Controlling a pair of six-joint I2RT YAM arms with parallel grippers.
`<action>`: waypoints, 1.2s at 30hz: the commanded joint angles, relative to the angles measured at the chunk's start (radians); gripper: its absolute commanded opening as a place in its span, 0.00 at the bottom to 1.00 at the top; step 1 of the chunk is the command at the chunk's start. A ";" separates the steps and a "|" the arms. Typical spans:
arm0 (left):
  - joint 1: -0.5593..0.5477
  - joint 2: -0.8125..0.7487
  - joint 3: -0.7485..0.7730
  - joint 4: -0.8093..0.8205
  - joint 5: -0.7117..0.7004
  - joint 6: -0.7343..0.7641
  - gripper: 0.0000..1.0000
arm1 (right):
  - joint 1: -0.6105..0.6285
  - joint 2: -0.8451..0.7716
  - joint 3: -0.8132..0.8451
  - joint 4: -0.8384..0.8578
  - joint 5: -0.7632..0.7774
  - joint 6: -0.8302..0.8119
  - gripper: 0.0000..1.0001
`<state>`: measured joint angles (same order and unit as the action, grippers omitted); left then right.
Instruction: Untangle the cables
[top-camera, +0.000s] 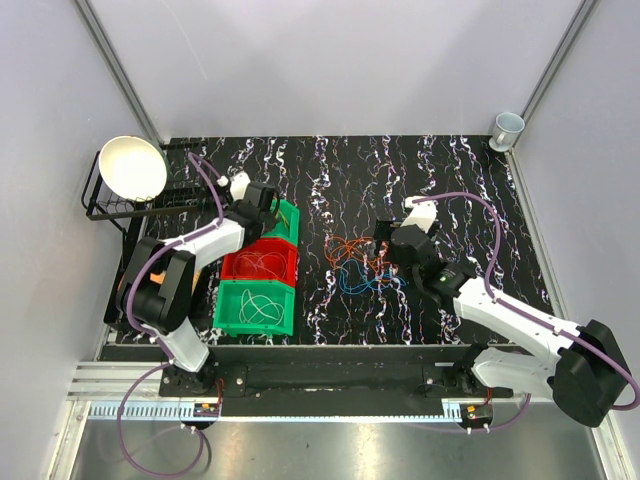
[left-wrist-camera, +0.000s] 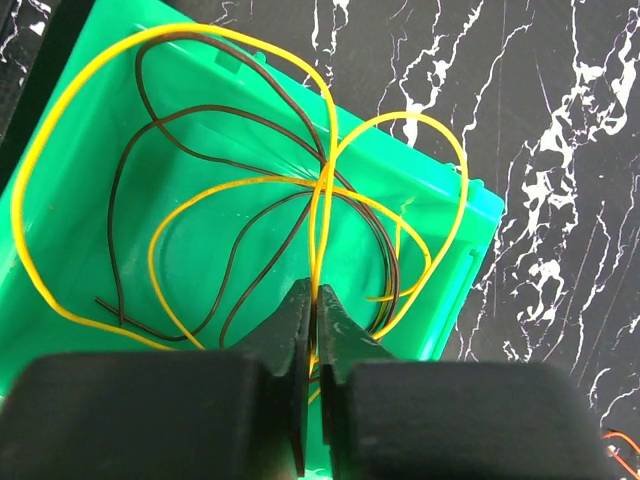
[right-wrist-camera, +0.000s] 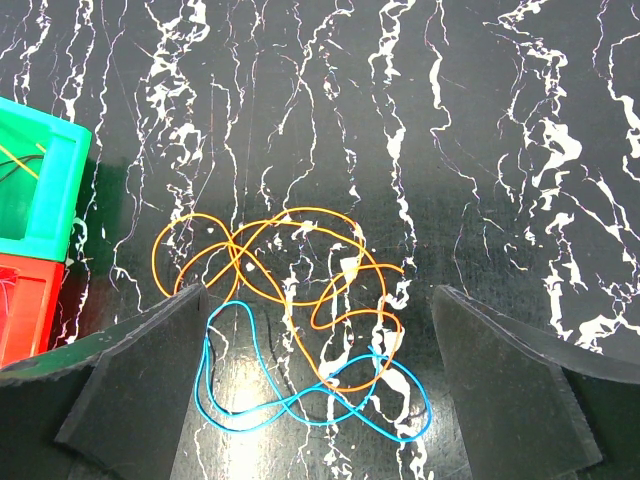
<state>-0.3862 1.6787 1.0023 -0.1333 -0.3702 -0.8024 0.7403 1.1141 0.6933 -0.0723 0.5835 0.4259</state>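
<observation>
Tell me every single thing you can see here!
table: 1, black, white-streaked
rack: 1, black wire, far left
bowl: 1, white, on rack
cup: 1, pale, far right
far green bin: 1, left side
red bin: 1, beside it
near green bin: 1, nearest
yellow cable: looped, in far green bin
brown cable: 1, same bin
orange cable: tangled, table middle
blue cable: tangled with orange
thin loops: colour unclear, red bin, near green bin
left gripper: black, shut on yellow cable
right gripper: black, open above tangle
</observation>
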 joint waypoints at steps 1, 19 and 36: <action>0.004 -0.048 0.059 0.015 0.001 0.011 0.12 | -0.007 -0.002 0.022 0.034 0.009 0.007 0.98; -0.045 -0.283 0.113 -0.176 -0.010 0.052 0.83 | -0.007 -0.005 0.023 0.034 0.009 0.005 0.98; -0.378 -0.379 0.144 -0.286 -0.237 0.227 0.99 | -0.007 -0.003 0.022 0.034 0.009 0.004 0.98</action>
<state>-0.7174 1.3121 1.1046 -0.4286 -0.5388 -0.6384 0.7403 1.1141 0.6933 -0.0723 0.5835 0.4259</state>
